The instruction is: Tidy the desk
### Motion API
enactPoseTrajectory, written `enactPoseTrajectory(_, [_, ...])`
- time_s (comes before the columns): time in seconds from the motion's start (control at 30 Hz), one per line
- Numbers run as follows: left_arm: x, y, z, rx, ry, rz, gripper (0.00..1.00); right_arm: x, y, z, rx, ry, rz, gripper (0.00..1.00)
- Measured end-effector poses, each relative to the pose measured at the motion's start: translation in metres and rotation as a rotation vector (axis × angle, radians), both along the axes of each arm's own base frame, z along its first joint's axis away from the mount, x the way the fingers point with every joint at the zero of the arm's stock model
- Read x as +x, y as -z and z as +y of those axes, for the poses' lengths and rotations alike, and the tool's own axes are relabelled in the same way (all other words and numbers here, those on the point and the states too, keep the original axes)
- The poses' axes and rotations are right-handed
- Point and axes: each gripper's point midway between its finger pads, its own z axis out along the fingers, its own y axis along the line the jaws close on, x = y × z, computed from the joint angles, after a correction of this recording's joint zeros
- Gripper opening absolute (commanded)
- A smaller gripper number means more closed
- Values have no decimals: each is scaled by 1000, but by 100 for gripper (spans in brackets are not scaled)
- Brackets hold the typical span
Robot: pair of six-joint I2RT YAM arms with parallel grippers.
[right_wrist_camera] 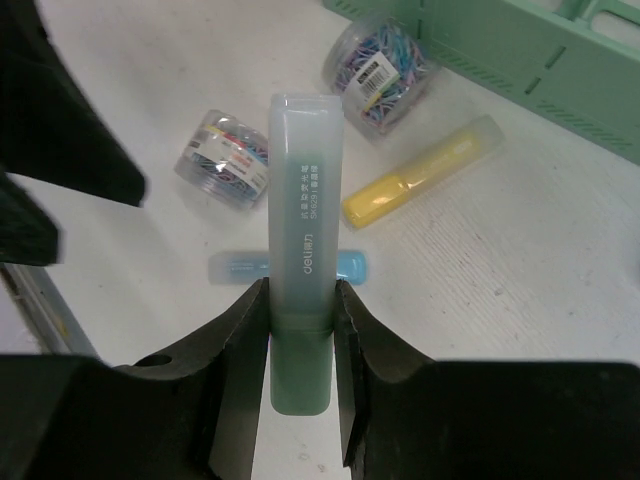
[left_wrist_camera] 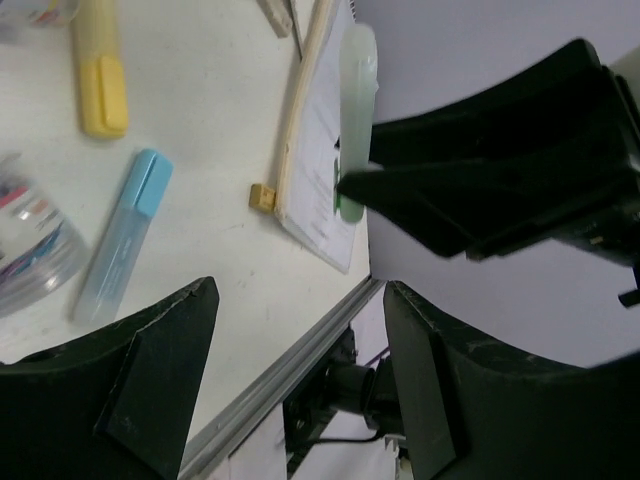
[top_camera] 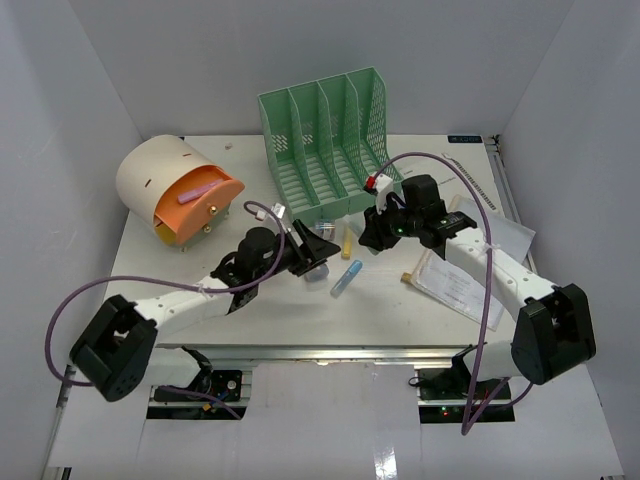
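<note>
The right gripper (right_wrist_camera: pixel 300 296) is clamped on a green highlighter (right_wrist_camera: pixel 302 200). Its jaws pinch the barrel near one end, so most of the pen's length sticks out past the fingertips, and it appears lifted off the desk (top_camera: pixel 290 305). The left gripper (left_wrist_camera: pixel 300 295) hangs close by with its jaws wide and nothing between them, facing the held pen. Directly under the green highlighter lies a blue highlighter (right_wrist_camera: pixel 350 265), with a yellow highlighter (right_wrist_camera: pixel 420 175) just beyond it. Two clear jars of paper clips (right_wrist_camera: pixel 225 155) stand near these pens, in front of the green mesh file rack (top_camera: pixel 325 130). A sheaf of papers (top_camera: pixel 470 275) lies on the right side of the desk and a cream and orange drum (top_camera: pixel 175 190) rests at the far left. The desk itself is the white top that carries all of this, and loose items are scattered across its middle. The main risk is probably the off-centre grip: with so much pen overhanging, a quick swing or a knock could make it pivot or slide out and fall onto the pens or jars below. The two grippers are also close together, so a careless move by either arm could bump the other or strike the pen. A low sweep might tip a jar and spill clips.
</note>
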Motion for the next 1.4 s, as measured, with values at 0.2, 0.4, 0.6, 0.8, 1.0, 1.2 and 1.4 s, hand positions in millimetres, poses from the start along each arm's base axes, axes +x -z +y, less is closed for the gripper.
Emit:
enactPoseTrajectory(0.2, [33,-17,-36,-53,-47,-63,76,-13,-14,5,49,-50,-5,8])
enactPoseTrajectory(0.4, [50,-33,-50,-96,-75,-102,60,-24,-24,7,87,-81,-14,8])
enactPoseTrajectory(0.6, [53,-30,-54,-99,-82,-94,28,-31,-25,10,110,-100,8,9])
enactPoseTrajectory(0.8, [53,-33,-56,-112,-77,-99,5,-30,-25,9,110,-98,5,60])
enactPoseTrajectory(1.0, [53,-28,-53,-23,-66,-117,2,-32,-28,10,112,-125,-17,95])
enactPoseTrajectory(1.2, [64,-55,-22,262,-117,-242,1,-52,-52,-8,157,-219,-163,91])
enactPoseTrajectory(1.4, [75,-121,45,592,-240,-415,1,-63,-55,-36,209,-251,-256,91])
